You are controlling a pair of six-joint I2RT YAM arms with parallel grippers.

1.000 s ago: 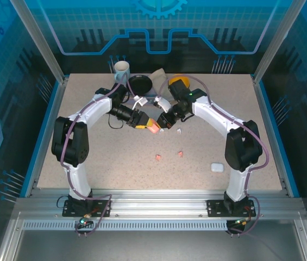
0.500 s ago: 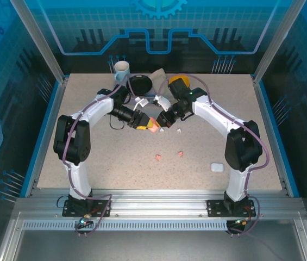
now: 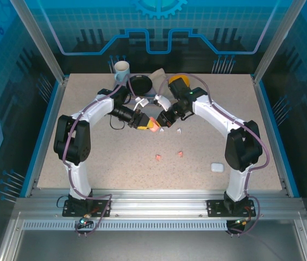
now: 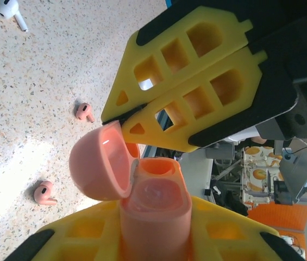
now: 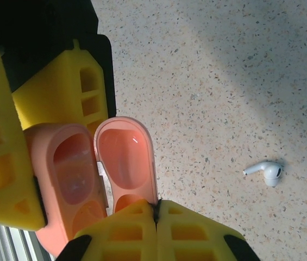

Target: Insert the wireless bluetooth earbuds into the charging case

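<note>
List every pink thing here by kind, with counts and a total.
Pink earbuds: 2
Pink case: 1
Total: 3

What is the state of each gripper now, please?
Left gripper: closed on the pink case.
Right gripper: closed, tips against the lid.

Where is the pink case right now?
In the top view, the pink case is held over the middle of the table between the two arms. Its lid is open, the left gripper clamps it, and the right gripper has its shut tips at the lid.
</note>
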